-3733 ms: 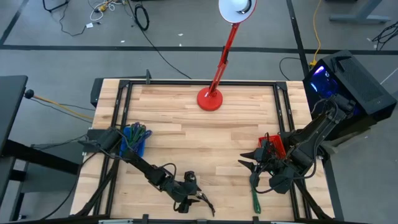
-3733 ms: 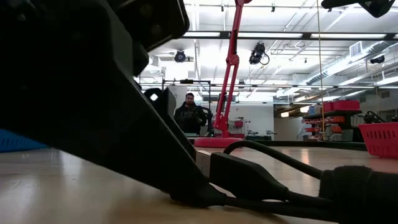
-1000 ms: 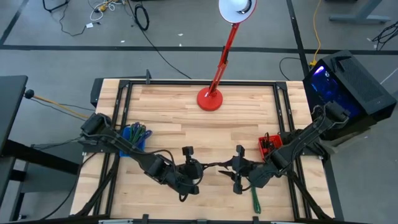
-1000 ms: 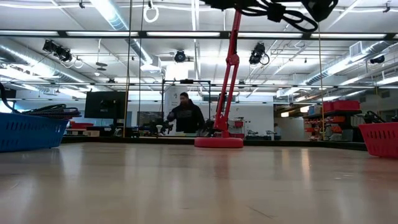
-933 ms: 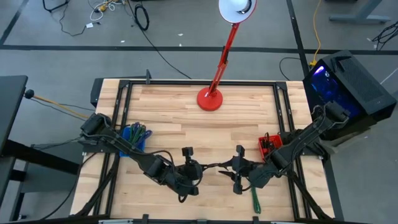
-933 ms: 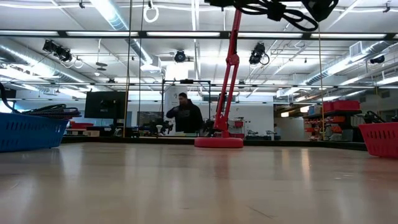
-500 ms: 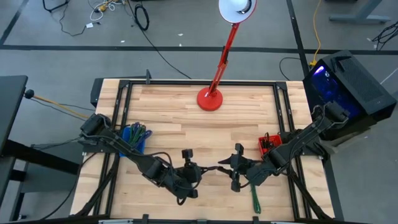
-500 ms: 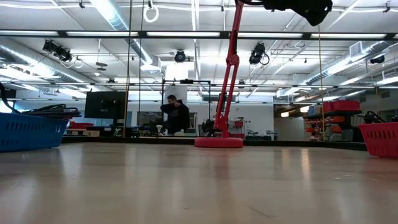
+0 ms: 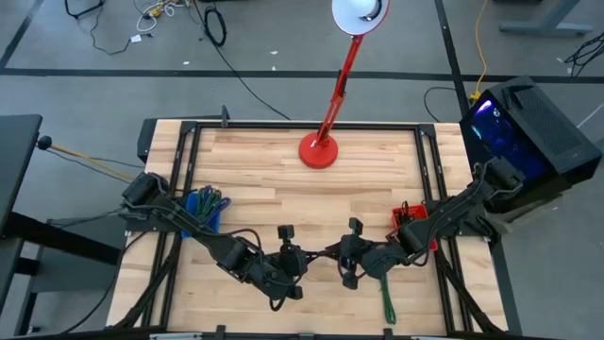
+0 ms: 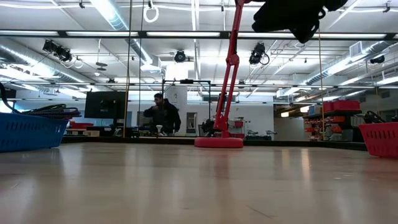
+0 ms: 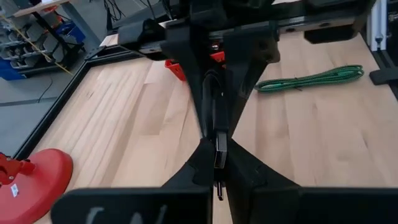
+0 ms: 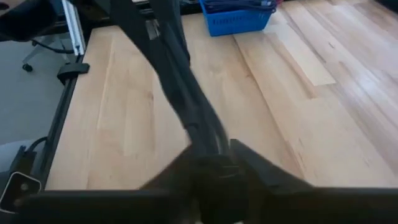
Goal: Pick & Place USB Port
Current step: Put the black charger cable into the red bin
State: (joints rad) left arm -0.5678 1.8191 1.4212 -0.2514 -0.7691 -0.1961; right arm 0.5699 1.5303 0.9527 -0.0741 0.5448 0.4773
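The left pincer (image 9: pixel 294 259) is found over the counter (image 9: pixel 377 179) toward 6 o'clock from its middle, and it is closed on the plug end of a black USB cable (image 9: pixel 321 253). In the left wrist view the plug is seen clamped between the two dark fingers (image 11: pixel 244 167), standing upright above the wood. The right pincer (image 9: pixel 345 257) is placed just beside the left one, on its 3 o'clock side, with the cable stretched between the two. In the right wrist view the cable is seen running into this pincer, but whether it is clamped on the cable or only set around it cannot be told from the blurred picture.

A red lamp (image 9: pixel 318 149) is stood at the counter's 12 o'clock edge. A blue basket (image 9: pixel 204 212) filled with cables is set at 9 o'clock, and a red basket (image 9: pixel 412 219) at 3 o'clock. A green cable (image 9: pixel 387 304) is laid flat on the wood at about 5 o'clock, near the right arm. In the low view a person (image 10: pixel 161 115) is seen in the room well behind the counter
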